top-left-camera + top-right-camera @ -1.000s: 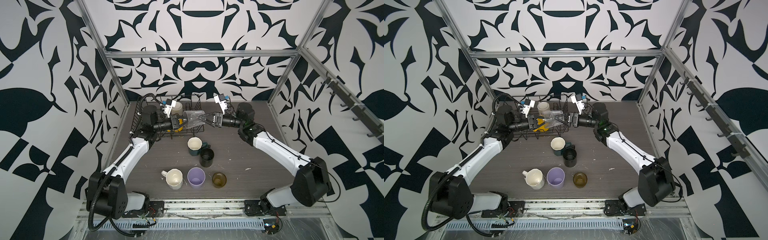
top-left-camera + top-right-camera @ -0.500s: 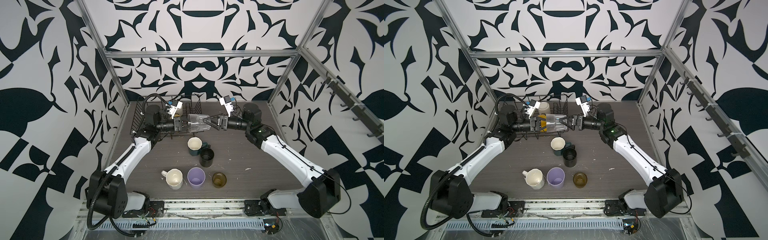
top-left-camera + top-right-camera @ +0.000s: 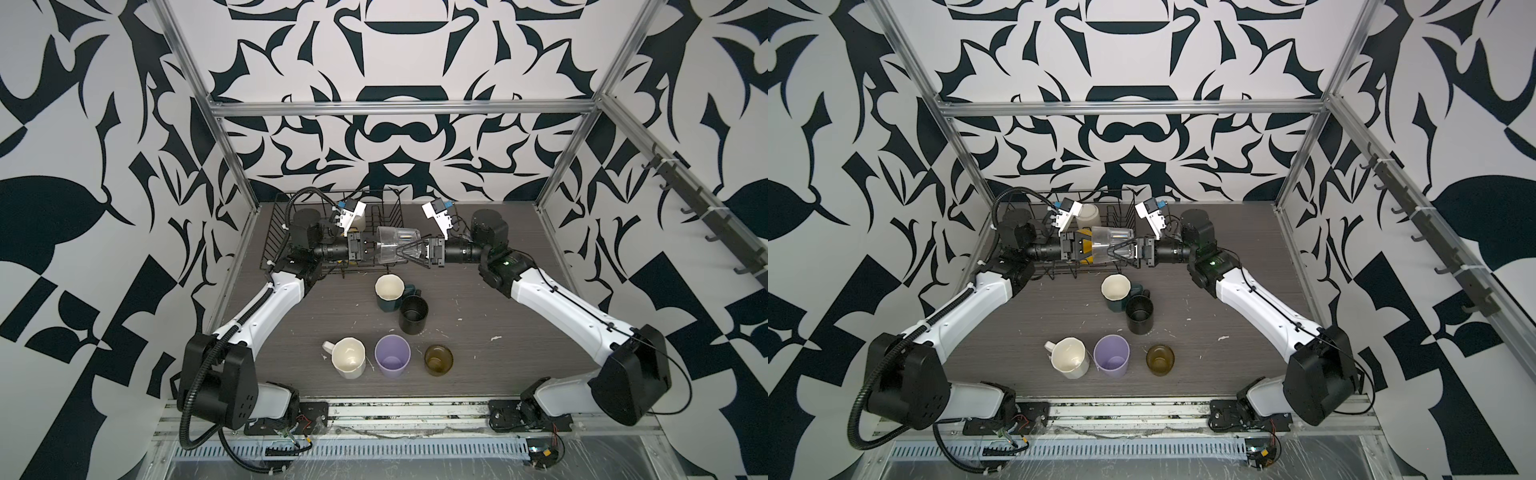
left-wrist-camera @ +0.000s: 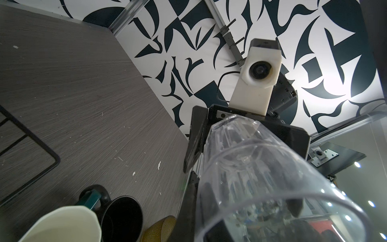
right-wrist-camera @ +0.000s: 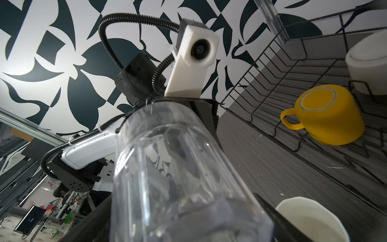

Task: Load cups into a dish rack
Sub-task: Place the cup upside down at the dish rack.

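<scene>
Clear glass (image 3: 392, 248) hangs sideways by the front edge of the dish rack (image 3: 272, 232). Left tool (image 3: 371, 252) is clamped on its rim wall. Right tool (image 3: 405, 254) is spread wide round the base, and I can't tell whether it's gripping. With only that thin rim pinch, the glass could swing, slip and hit the bench (image 3: 478, 324).

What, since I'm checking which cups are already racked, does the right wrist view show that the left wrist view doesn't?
Only the right wrist view: a yellow mug upside down in the dish rack, with a white cup beside it. Only the left wrist view: the black mug and amber glass, outside the rack. Both: the clear glass close up, the cream-lined mug, and some rack wire.
</scene>
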`<state>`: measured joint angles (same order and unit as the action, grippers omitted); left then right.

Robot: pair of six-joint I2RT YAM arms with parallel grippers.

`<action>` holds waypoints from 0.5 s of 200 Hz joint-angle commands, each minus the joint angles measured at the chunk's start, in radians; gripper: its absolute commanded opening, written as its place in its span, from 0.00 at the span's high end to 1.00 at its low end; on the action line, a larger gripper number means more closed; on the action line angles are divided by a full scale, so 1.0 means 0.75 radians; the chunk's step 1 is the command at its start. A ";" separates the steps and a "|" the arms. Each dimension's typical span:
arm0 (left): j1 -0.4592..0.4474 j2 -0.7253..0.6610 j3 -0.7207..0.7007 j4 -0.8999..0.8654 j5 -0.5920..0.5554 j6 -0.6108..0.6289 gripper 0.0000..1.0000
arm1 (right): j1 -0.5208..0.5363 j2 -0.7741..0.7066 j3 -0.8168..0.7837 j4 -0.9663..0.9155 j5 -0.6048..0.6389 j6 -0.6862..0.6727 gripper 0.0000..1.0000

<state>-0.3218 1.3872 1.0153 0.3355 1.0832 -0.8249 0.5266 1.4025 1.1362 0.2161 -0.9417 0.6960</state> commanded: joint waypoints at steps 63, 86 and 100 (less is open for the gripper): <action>-0.024 0.015 0.030 0.201 0.092 -0.099 1.00 | 0.016 0.024 0.049 0.231 -0.037 0.111 0.06; -0.024 0.014 0.025 0.202 0.093 -0.101 1.00 | 0.016 0.024 0.052 0.246 -0.026 0.118 0.06; -0.025 0.014 0.024 0.202 0.093 -0.099 1.00 | 0.016 0.024 0.055 0.260 -0.025 0.122 0.04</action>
<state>-0.3336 1.4021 1.0153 0.4305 1.1149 -0.8913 0.5365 1.4242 1.1362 0.3378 -0.9726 0.7677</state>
